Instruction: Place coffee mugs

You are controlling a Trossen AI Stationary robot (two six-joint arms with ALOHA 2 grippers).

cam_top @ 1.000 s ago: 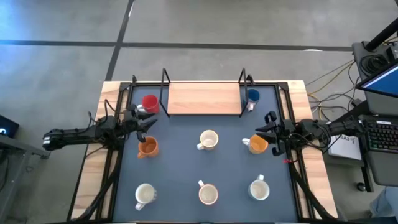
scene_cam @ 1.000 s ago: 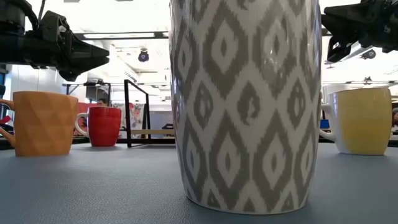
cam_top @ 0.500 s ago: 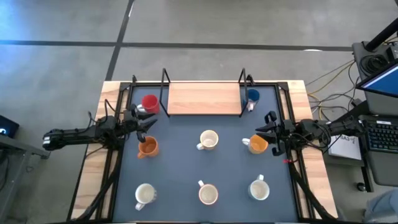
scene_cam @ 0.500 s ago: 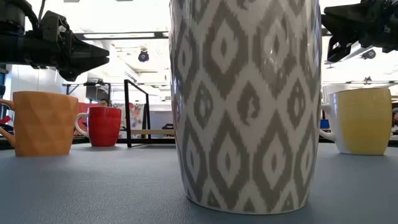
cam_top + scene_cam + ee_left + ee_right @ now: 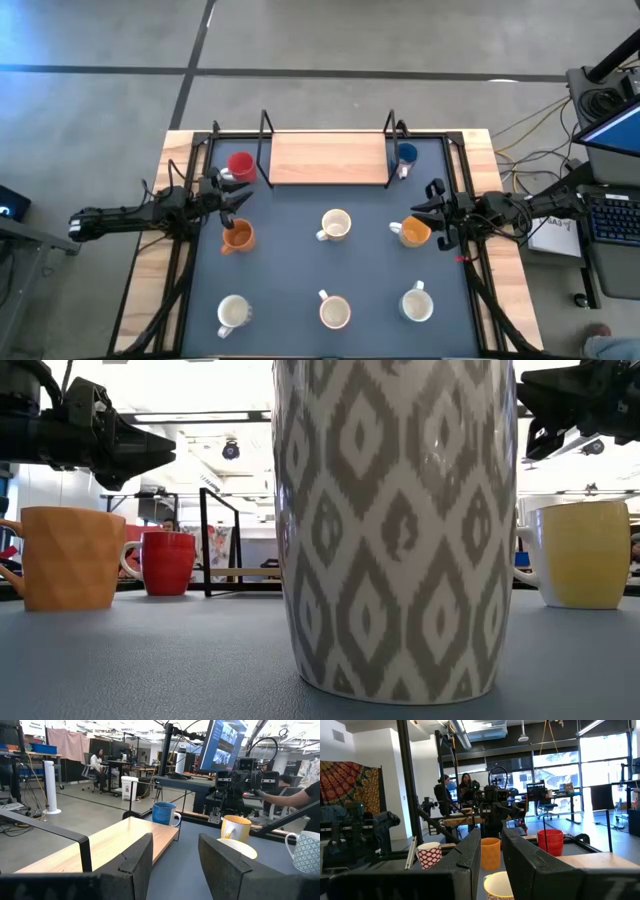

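Eight mugs stand upright on the dark mat. In the high view these are a red mug (image 5: 240, 165), a blue mug (image 5: 406, 155), an orange mug (image 5: 237, 237), a yellow-orange mug (image 5: 414, 232), a white mug (image 5: 335, 226) in the middle, and three pale mugs along the near edge (image 5: 233, 313) (image 5: 334, 312) (image 5: 416, 302). My left gripper (image 5: 238, 200) hovers open between the red and orange mugs, above the orange mug (image 5: 70, 560). My right gripper (image 5: 432, 208) hovers open just right of the yellow-orange mug (image 5: 580, 555) and higher than it. Neither touches a mug.
A wooden shelf on a black metal frame (image 5: 328, 158) stands at the far edge between the red and blue mugs. Black rails (image 5: 184, 250) run along both sides of the mat. The grey-patterned near mug (image 5: 395, 530) fills the low view. People sit at desks beyond the table (image 5: 97, 762).
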